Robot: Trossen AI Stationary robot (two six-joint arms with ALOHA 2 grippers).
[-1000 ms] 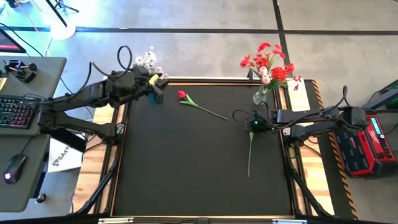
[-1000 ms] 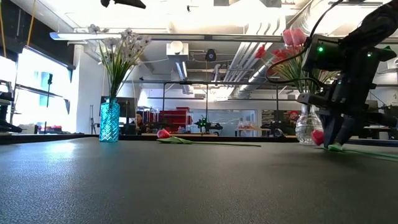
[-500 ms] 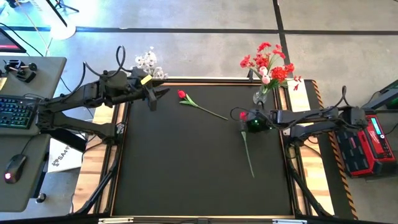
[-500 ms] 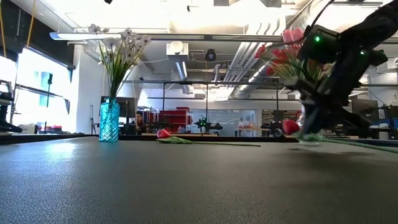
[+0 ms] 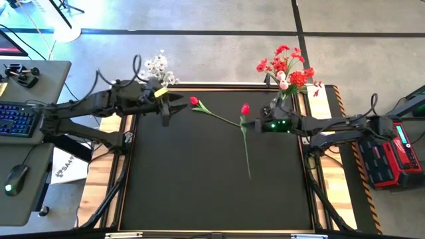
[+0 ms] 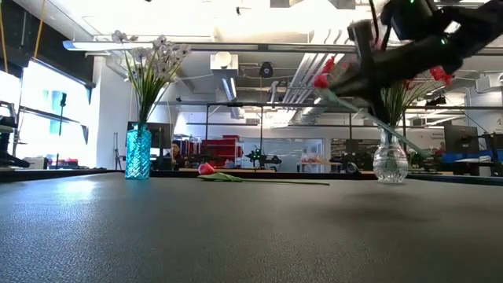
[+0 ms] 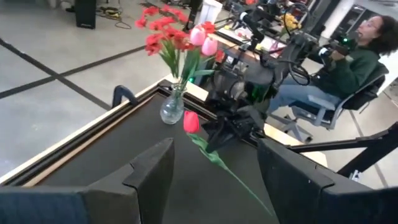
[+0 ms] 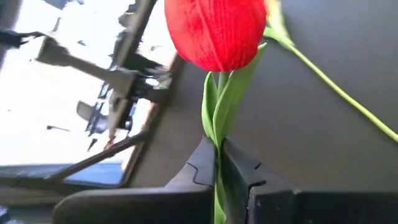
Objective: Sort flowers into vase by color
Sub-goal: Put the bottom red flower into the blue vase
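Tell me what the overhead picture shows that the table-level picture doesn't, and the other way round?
Only the high view shows the left gripper open near the table's far left corner, the keyboard on the desk beside it, and the held stem's full length. Only the low view shows the white flowers' blue vase, and the room behind. Both show the right gripper shut on the red tulip, lifted off the table, a second red tulip lying on the mat, and the clear vase of red flowers.

A red bud [image 8: 216, 31] tops a green stem [image 5: 246, 149] over the black table [image 5: 199, 186]; a teal vase [image 6: 138, 154] holds white blossoms [image 6: 153, 53].
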